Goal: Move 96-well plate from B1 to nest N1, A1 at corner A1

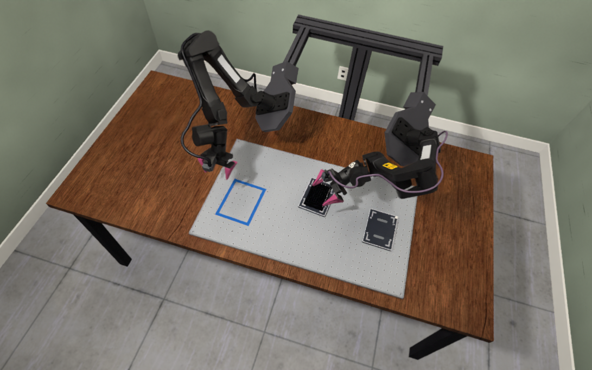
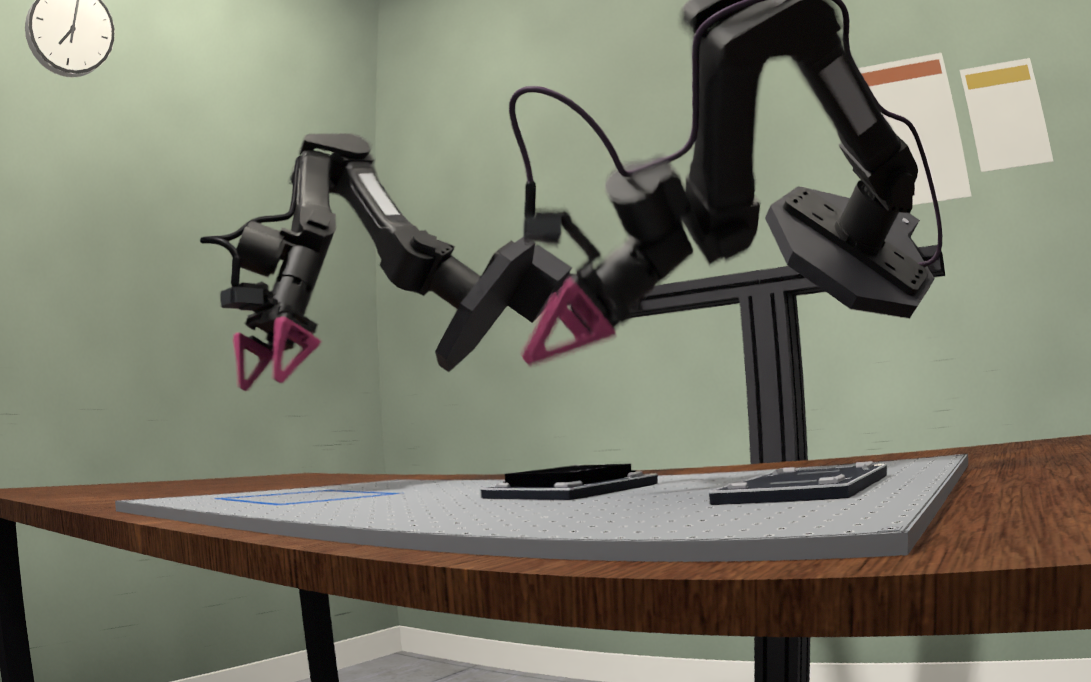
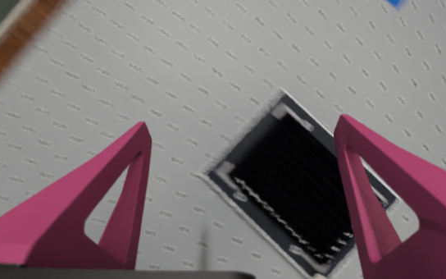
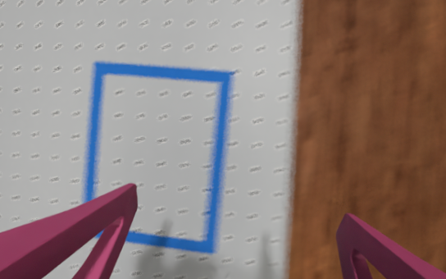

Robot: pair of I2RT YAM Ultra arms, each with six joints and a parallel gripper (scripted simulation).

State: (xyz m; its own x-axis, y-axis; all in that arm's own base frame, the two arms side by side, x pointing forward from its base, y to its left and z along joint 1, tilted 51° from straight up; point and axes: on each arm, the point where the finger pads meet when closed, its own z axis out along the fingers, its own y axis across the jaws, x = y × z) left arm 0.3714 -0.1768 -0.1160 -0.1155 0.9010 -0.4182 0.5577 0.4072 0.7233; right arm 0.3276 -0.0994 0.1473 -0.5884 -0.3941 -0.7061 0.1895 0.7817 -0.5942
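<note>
The black plate lies in the middle nest, between the blue outline and the left nest, so it is neither at the bench spot on my right nor in the nest on my left. All three share the grey perforated board on my wooden desk. My left tool hangs well above the plate, fingers spread wide with nothing between them. Its wrist view has the plate running diagonally, partly behind one pink finger. My right tool is also open and holds nothing; it is up in the air near the blue outline, and its wrist view takes in that outline and the board's edge, with bare grey surface inside the blue lines. No plate lies in the left nest, and a small white mark shows at one of its corners. The wrist view of the plate is blurred, so although it seems seated within the corner pieces, I can't tell for certain that it is fully flat, nor which corner is cut.
</note>
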